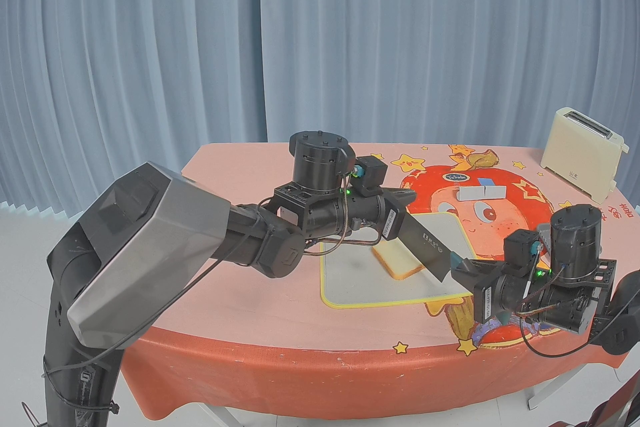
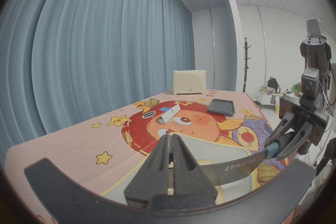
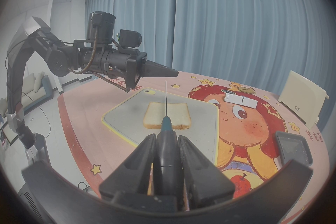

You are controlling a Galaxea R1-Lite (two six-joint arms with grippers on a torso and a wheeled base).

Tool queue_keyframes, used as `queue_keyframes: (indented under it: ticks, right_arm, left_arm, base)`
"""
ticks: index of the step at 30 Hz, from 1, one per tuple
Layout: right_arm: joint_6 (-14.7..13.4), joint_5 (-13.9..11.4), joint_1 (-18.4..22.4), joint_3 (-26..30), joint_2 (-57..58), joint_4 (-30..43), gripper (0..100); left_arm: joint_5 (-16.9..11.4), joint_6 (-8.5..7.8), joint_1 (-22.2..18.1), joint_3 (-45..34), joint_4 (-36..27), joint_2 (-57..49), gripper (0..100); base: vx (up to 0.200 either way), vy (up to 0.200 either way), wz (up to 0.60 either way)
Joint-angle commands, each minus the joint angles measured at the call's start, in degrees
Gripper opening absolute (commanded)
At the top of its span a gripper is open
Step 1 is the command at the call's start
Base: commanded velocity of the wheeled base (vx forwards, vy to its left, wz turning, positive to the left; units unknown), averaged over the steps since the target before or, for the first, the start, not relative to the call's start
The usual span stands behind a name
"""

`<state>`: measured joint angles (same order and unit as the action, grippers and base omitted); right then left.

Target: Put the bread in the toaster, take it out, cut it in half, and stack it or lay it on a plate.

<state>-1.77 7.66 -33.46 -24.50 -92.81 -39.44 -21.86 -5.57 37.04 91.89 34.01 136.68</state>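
**1 slice of pale, soft, square white bread** (image 1: 397,261) lies flat on 1 white, yellow-rimmed cutting board (image 1: 353,283). 1 broad steel knife (image 1: 427,244), its teal handle clamped in the right gripper (image 1: 467,275), spans the slice edge-down. The left gripper (image 1: 407,195), fingers pressed together and empty, hovers near the blade's tip. 1 cream box-shaped toaster (image 1: 581,156) and 1 black rectangular tray (image 3: 293,148) stand well apart.
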Motion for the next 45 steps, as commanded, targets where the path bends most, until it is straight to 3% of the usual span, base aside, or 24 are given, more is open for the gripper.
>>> queue_keyframes:
  ticks: [1,15,21,45]
  right_arm:
    - [0.01,-0.01,-0.02,0.07,-0.09,-0.03,0]
    - [0.01,-0.01,-0.02,0.07,-0.71,-0.03,0]
    - [0.01,-0.01,-0.11,0.07,-0.88,-0.03,0]
    - [-0.08,-0.01,-0.29,-0.11,-1.32,-0.64,0]
  left_arm:
    - [0.06,-0.05,0.14,-0.05,0.0,0.6,0]
    - [0.15,-0.14,0.41,-0.22,0.27,2.01,0]
    - [0.15,-1.28,0.32,-0.75,0.62,2.98,0]
    - [1.12,-1.37,0.41,-1.54,0.71,4.21,0]
  base:
    - [0.0,0.0,0.0]
    - [0.0,0.0,0.0]
    - [0.0,0.0,0.0]
    - [0.0,0.0,0.0]
